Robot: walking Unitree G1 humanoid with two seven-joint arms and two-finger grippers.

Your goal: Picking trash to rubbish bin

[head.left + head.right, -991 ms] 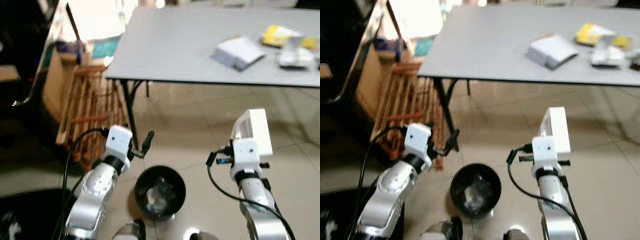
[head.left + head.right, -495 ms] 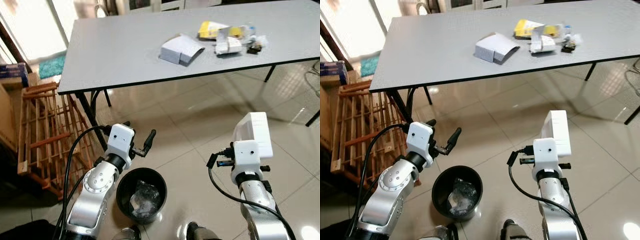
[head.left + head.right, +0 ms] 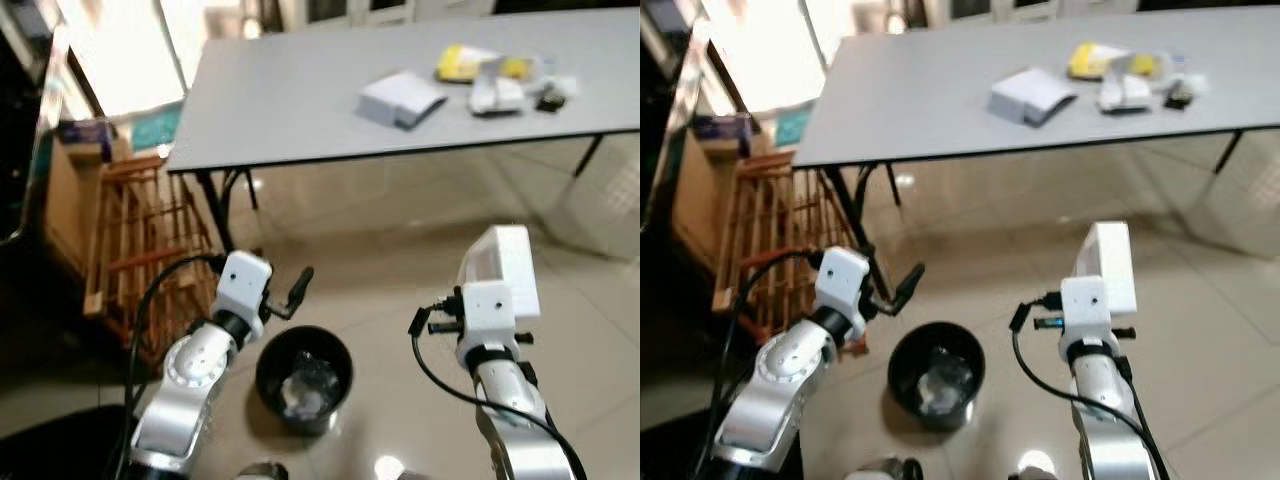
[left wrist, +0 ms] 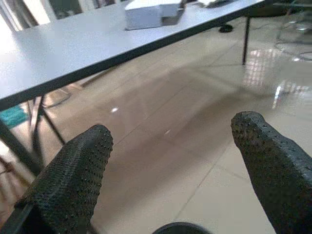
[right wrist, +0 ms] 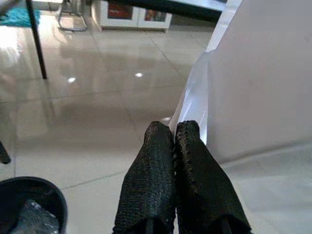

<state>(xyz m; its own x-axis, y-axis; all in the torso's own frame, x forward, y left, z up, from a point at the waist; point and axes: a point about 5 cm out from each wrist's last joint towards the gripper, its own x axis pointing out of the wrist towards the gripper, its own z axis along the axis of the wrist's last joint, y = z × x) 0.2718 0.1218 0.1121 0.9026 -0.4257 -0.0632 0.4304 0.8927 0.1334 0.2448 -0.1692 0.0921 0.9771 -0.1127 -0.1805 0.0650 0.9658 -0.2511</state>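
White carton (image 3: 500,262) pinched by edge in right gripper (image 5: 174,134), fingers (image 5: 148,180) pressed tight together on it, held upright above tiled floor (image 3: 380,250), right of black bin (image 3: 303,378). Bin on floor between both arms, crumpled clear wrapping (image 3: 302,388) inside. Left gripper (image 4: 170,161) just beside bin's rim, above it, fingers (image 4: 73,170) spread wide, holding nothing. Grey surface (image 3: 300,90) beyond, carrying white box (image 3: 402,98), yellow packet (image 3: 462,62), other litter. Wooden rack (image 3: 130,240) left of surface legs.

Silver arms, white wrist blocks, looping black cables (pincer fingers (image 4: 73,180) black, dimpled rubber).
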